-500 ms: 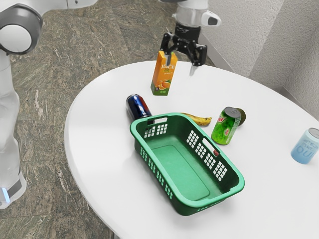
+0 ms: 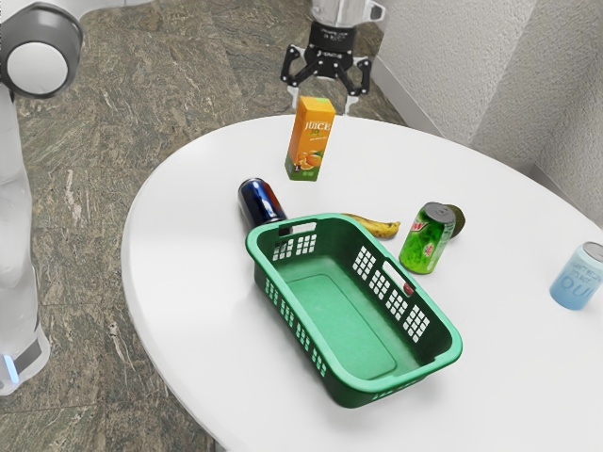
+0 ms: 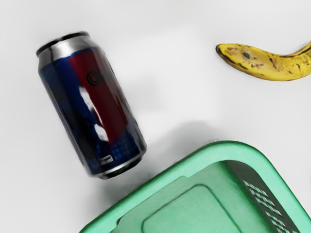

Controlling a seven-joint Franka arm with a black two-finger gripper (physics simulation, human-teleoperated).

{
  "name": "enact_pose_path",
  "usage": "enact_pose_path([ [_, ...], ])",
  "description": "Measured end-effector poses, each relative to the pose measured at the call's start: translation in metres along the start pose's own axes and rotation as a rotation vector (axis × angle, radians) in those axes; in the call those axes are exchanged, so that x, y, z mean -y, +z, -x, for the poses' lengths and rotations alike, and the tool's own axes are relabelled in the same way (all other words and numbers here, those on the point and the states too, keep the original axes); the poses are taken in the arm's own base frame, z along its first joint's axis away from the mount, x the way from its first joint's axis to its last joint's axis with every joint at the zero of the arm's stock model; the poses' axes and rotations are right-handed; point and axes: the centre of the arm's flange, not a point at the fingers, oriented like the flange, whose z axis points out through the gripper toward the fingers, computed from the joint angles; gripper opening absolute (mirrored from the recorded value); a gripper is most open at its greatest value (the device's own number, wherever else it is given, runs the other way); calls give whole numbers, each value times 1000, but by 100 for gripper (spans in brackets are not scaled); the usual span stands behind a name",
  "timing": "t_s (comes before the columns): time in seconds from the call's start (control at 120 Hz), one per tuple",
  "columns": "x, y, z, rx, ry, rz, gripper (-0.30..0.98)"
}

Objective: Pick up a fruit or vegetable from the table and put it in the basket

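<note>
The two-finger gripper (image 2: 322,100) stands open, its fingers spread apart, at the far side of the exterior view. The banana (image 2: 379,228) lies on the white table (image 2: 193,282) beyond the green basket (image 2: 339,325), between the blue-and-red can (image 2: 259,201), left, and the green soda can (image 2: 427,241), right.

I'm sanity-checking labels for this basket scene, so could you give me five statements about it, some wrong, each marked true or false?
1. The gripper is open. True.
2. The banana lies inside the basket. False: the banana is on the table, outside the basket.
3. The juice carton stands upright. True.
4. The light-blue can is toward the exterior view's left. False: the light-blue can is toward its right.
5. In the exterior view, the banana shows between the dark blue can and the green can. True.
</note>
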Motion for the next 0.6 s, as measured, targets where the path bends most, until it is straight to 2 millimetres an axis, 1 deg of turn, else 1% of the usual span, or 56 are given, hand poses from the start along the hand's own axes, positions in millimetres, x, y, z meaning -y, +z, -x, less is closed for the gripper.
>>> enact_pose_path([
  [0.033, 0, 0, -5, -20, 36, -11, 69],
  [0.083, -7, 12, -15, -33, 95, -43, 69],
  [0.133, -26, 26, -30, -43, 160, -70, 69],
  [0.158, -38, 34, -32, -46, 205, -81, 69],
  [0.183, -53, 45, -26, -43, 263, -95, 69],
  [0.225, -74, 62, -7, -37, 368, -117, 69],
  [0.258, -84, 72, 6, -34, 441, -128, 69],
  [0.283, -89, 79, 12, -29, 487, -136, 69],
  [0.342, -89, 98, 16, -13, 569, -157, 69],
  [0.417, -91, 113, 11, -12, 660, -157, 69],
  [0.5, -94, 117, 4, -26, 751, -141, 69],
  [0.6, -90, 117, -21, -40, 818, -130, 69],
])
